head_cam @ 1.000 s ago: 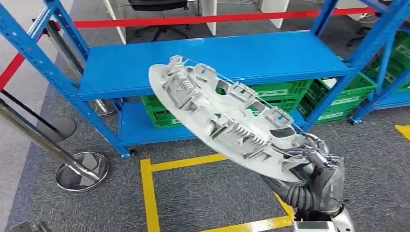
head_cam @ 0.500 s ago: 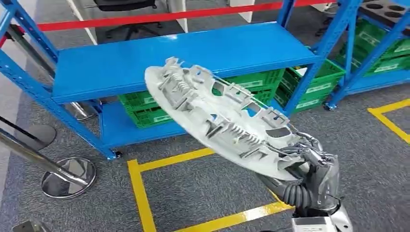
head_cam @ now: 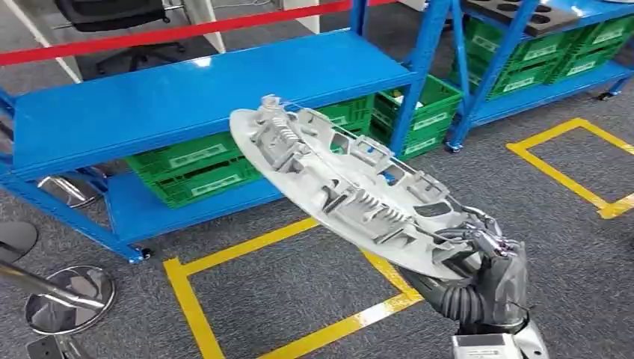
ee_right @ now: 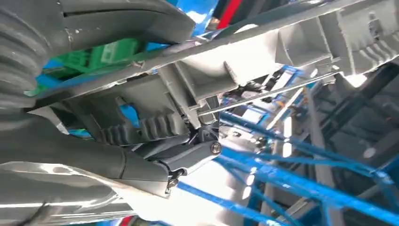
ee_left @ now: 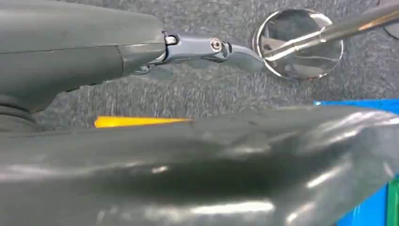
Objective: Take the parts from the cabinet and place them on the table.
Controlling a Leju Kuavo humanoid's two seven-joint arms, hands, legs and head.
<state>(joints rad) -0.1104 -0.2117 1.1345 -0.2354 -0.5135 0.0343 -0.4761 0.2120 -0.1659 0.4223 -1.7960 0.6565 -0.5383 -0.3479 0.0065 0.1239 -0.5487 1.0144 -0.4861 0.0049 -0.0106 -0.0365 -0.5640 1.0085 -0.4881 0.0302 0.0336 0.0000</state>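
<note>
A large round pale-grey plastic part [head_cam: 336,187], ribbed and clipped on its upturned side, hangs tilted in the air in front of the blue cabinet [head_cam: 187,97]. My right hand [head_cam: 478,247] grips its near lower rim from below. In the right wrist view the part's ribs [ee_right: 263,52] lie just over the hand, with dark fingers [ee_right: 188,155] curled against its underside. My left hand [ee_left: 141,52] hangs over the grey carpet and holds nothing, one finger stretched out.
Green crates [head_cam: 194,168] stand on the cabinet's lower shelf. A second blue rack [head_cam: 523,97] with more crates and a dark holed tray [head_cam: 523,11] stands at the right. Yellow tape [head_cam: 247,243] marks the carpet. A chrome stanchion base [head_cam: 67,299] is at the lower left.
The whole scene has slid left, so the camera has turned right. The part stays in my right hand at the same tilt.
</note>
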